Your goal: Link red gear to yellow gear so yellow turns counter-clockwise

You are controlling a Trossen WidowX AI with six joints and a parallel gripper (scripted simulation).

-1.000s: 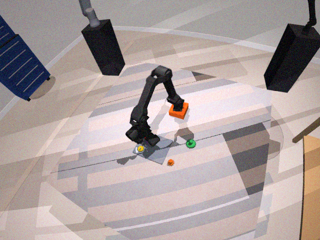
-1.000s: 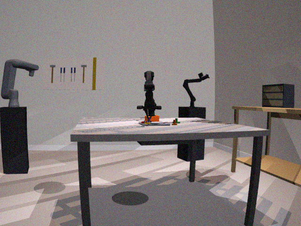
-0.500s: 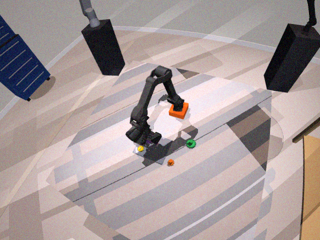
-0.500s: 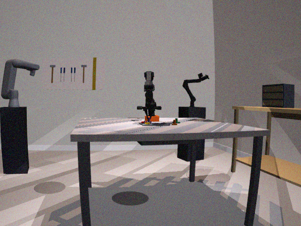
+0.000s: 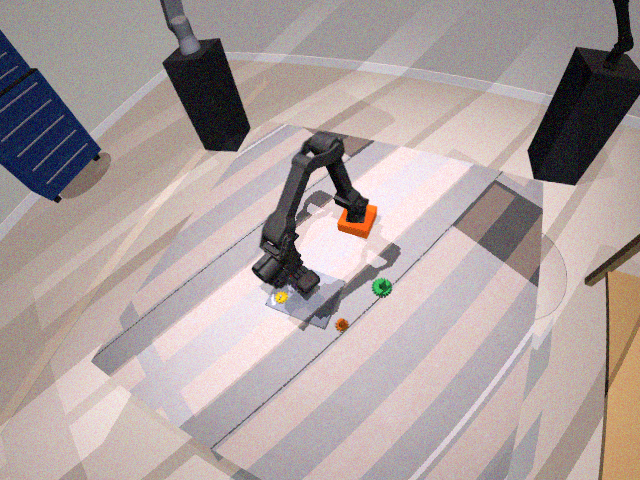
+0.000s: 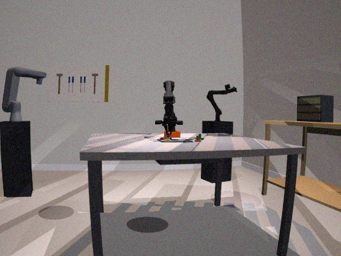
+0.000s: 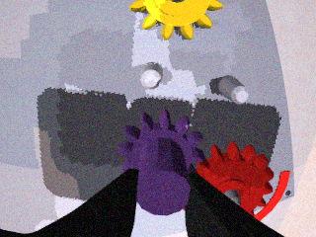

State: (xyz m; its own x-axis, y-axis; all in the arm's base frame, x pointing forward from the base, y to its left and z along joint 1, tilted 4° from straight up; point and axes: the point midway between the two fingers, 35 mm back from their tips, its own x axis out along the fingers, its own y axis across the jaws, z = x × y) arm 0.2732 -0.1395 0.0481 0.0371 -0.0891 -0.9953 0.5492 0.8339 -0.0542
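The table (image 5: 248,361) (image 6: 192,155) stretched beneath everything, striped with light and shadow. The black arm (image 5: 294,191) (image 6: 168,110) rose from its orange base (image 5: 345,225) (image 6: 176,134), arched over and reached down to the grey board (image 5: 330,289) (image 6: 179,140) (image 7: 99,64). Its gripper (image 5: 302,281) (image 6: 168,134) (image 7: 162,181) was pinching the purple gear (image 6: 169,136) (image 7: 165,148) by its upright knob, over the board. The green gear (image 5: 382,287) (image 6: 200,136) stood on the table, apart from the board.

The purple gear's teeth appeared right beside those of the red gear (image 7: 237,168); whether they meshed, or the purple one sat flat, could not be told. The yellow gear (image 5: 280,297) (image 6: 167,139) (image 7: 180,12) was on the board, well apart from the red one. The small orange gear (image 5: 341,324) (image 6: 197,138) stood on the table near the board's edge. Smallest were two bare pegs, one (image 7: 150,78) between the purple and yellow gears, the other peg (image 7: 239,94) nearer the board's side.
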